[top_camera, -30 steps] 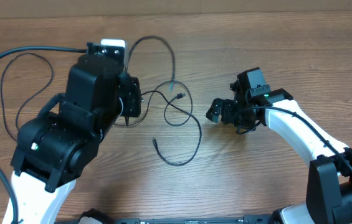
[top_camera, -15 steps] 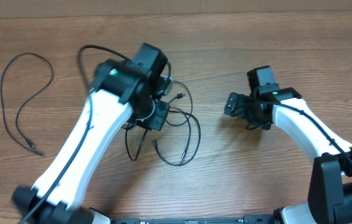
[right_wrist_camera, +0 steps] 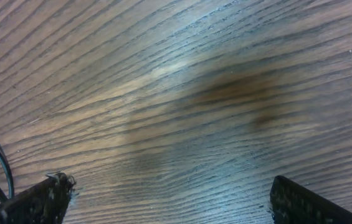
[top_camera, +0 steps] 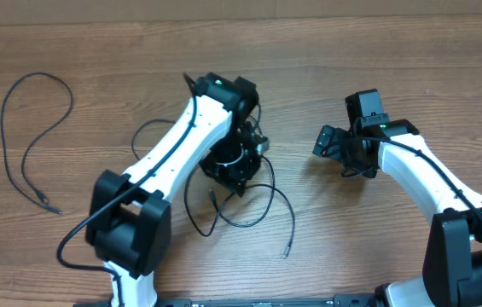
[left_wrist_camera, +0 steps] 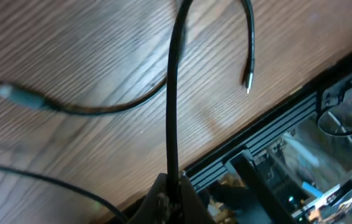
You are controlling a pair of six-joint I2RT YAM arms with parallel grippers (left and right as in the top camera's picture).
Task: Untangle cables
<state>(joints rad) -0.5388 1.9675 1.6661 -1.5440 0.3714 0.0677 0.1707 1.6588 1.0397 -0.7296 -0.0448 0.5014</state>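
Thin black cables (top_camera: 262, 211) lie in a tangle at the table's middle, one loose plug end (top_camera: 287, 253) trailing toward the front. My left gripper (top_camera: 234, 170) hangs over the tangle, shut on one strand. In the left wrist view that cable (left_wrist_camera: 173, 106) rises straight from between the closed fingertips (left_wrist_camera: 174, 190), arcs over and ends in a plug (left_wrist_camera: 248, 84). A second strand with a pale plug (left_wrist_camera: 15, 94) lies blurred on the wood. My right gripper (top_camera: 330, 143) stands open right of the tangle, with only bare wood between its fingers (right_wrist_camera: 38, 200).
A separate single cable (top_camera: 14, 158) lies in a long loop at the far left of the wooden table (top_camera: 394, 51). The left arm (top_camera: 172, 153) crosses the middle. A black rail (left_wrist_camera: 269, 130) runs along the table's front edge.
My left arm has swung right and forward over the tangle, dragging strands with it; one plug end now lies nearer the front. The right gripper has drifted slightly to the right and stays open.
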